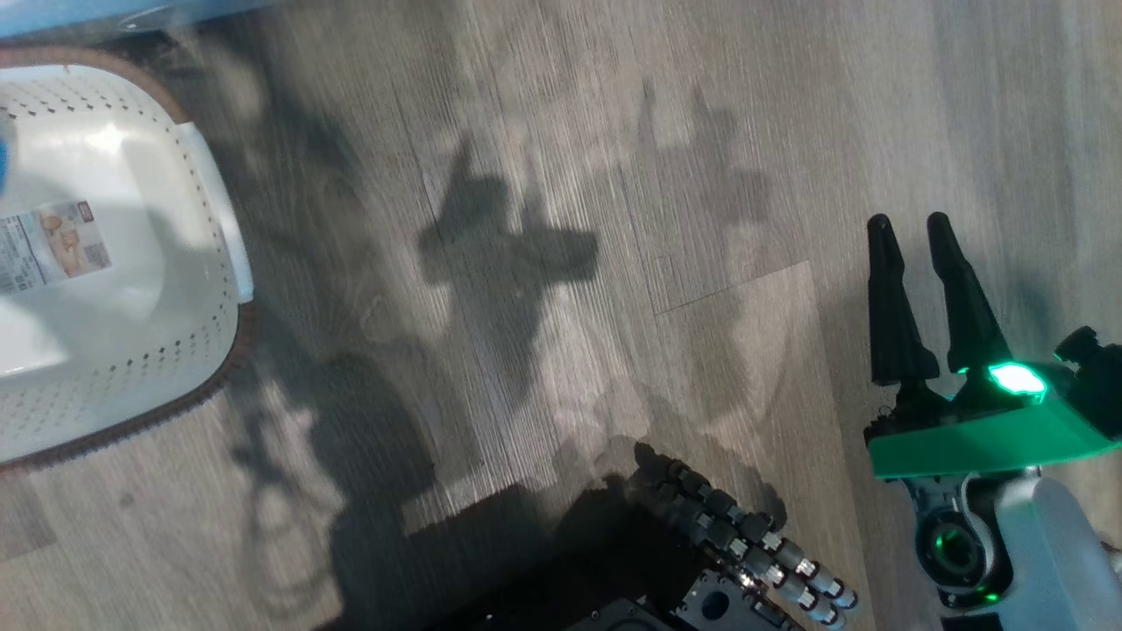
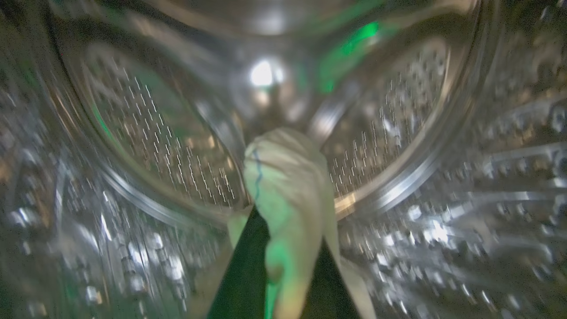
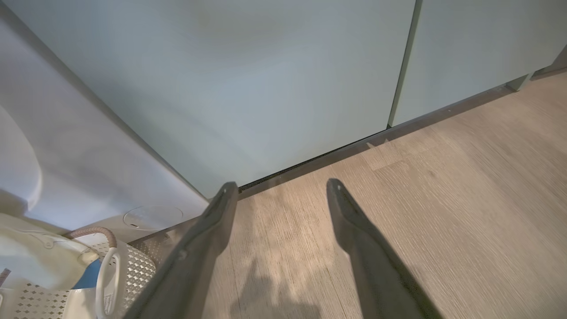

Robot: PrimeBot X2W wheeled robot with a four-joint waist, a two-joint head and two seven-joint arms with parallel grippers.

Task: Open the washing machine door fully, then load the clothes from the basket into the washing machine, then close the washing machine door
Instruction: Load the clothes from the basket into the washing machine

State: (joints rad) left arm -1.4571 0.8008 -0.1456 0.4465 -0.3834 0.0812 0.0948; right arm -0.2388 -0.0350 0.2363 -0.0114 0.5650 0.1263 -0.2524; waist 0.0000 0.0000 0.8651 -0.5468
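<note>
One bundle of clothes, clamped in the left tool, points to 12 o'clock inside the washing machine; the right tool has its fingers apart.

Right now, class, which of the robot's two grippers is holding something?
The left gripper: it is shut on the clothes inside the drum; the right gripper is open, empty.

Laundry room: washing machine, basket.
</note>
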